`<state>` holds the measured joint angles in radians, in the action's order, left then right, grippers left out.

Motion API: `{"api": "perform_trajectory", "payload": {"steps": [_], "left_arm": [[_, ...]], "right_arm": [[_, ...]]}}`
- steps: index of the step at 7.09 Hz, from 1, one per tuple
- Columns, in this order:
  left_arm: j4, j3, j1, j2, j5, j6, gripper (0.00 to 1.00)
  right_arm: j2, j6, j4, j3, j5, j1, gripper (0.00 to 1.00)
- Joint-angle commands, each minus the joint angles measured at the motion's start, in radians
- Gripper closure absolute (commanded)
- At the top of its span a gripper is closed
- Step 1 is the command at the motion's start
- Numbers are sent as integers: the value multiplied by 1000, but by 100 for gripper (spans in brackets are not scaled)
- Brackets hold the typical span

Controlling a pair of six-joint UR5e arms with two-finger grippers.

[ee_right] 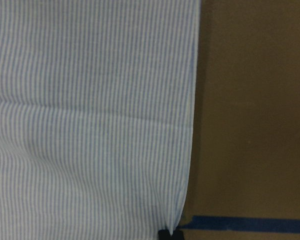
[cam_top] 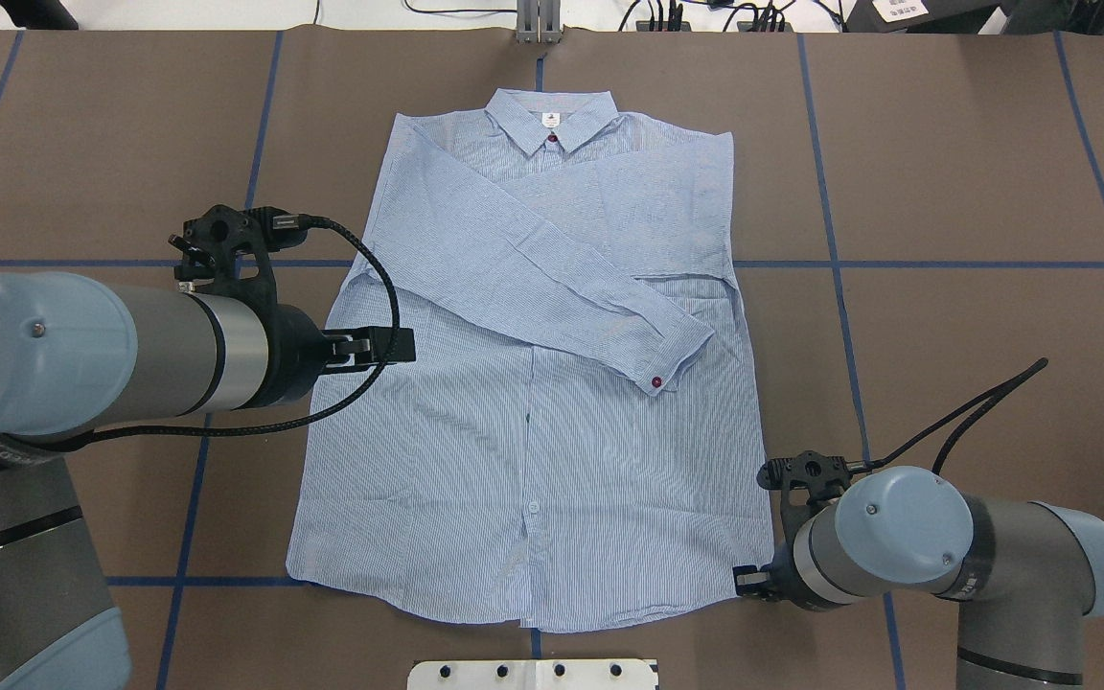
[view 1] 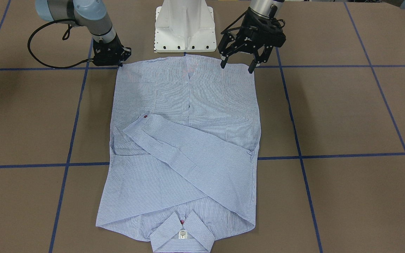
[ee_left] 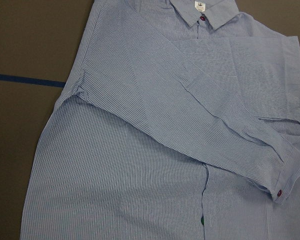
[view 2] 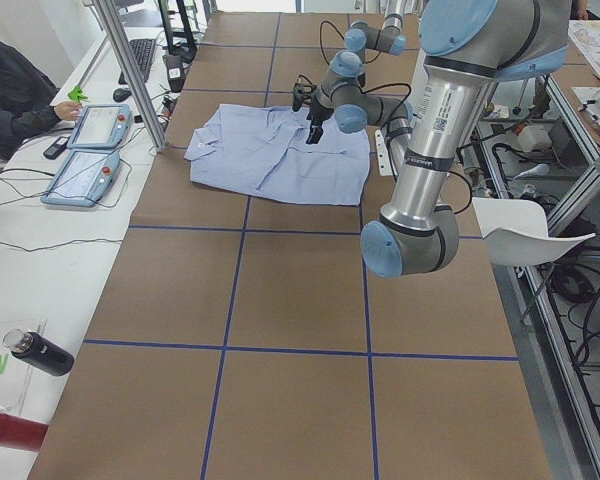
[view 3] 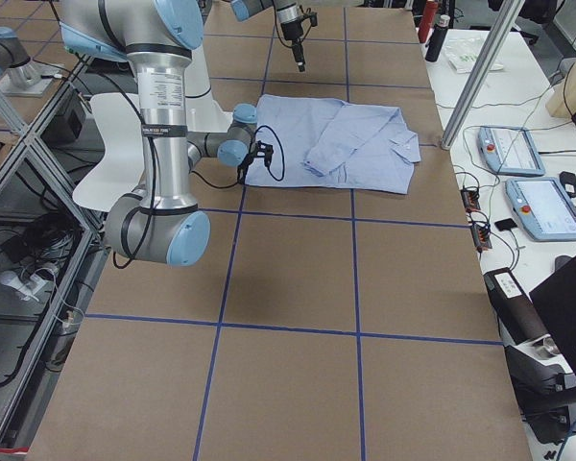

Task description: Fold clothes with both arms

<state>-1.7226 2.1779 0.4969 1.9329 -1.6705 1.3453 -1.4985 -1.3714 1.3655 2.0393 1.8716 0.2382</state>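
Observation:
The light blue striped shirt point(view 1: 188, 140) lies flat and buttoned on the brown table, collar point(cam_top: 552, 120) away from the robot, hem towards it. Both sleeves are folded across the chest, the upper one ending in a cuff point(cam_top: 672, 359) with a red button. My left gripper point(view 1: 237, 66) hovers open over the hem, on its own side. The left wrist view shows the shirt point(ee_left: 140, 150) and some of the table from above. My right gripper point(view 1: 113, 58) is down at the other hem corner. In the right wrist view a black fingertip point(ee_right: 165, 234) sits at that corner of the shirt point(ee_right: 90, 125), apparently shut on it.
The white pedestal base point(view 1: 185, 31) stands just behind the hem. Blue tape lines point(cam_top: 830, 264) cross the table. Bare brown table surrounds the shirt. A person point(view 2: 15, 90) sits at the far side with control tablets point(view 2: 90, 150); bottles point(view 2: 40, 352) lie near that edge.

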Motion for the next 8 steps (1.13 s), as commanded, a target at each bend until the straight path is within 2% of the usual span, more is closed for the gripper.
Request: {"api": "perform_trajectory", "payload": {"steps": [1, 2, 4, 5, 8], "left_arm": [[0, 0, 0, -2, 0, 0, 1], [1, -1, 0, -9, 0, 0, 1], [111, -1, -12, -11, -5, 62, 1], [104, -1, -20, -67, -21, 105, 1], [97, -1, -209, -175, -3, 221, 1]], "right_arm": [[0, 0, 1, 16, 1, 1, 100], [1, 0, 1, 34, 20, 4, 100], [-2, 0, 1, 56, 52, 32, 100], [-6, 0, 1, 71, 53, 36, 100], [-8, 2, 1, 87, 101, 78, 100]]}}
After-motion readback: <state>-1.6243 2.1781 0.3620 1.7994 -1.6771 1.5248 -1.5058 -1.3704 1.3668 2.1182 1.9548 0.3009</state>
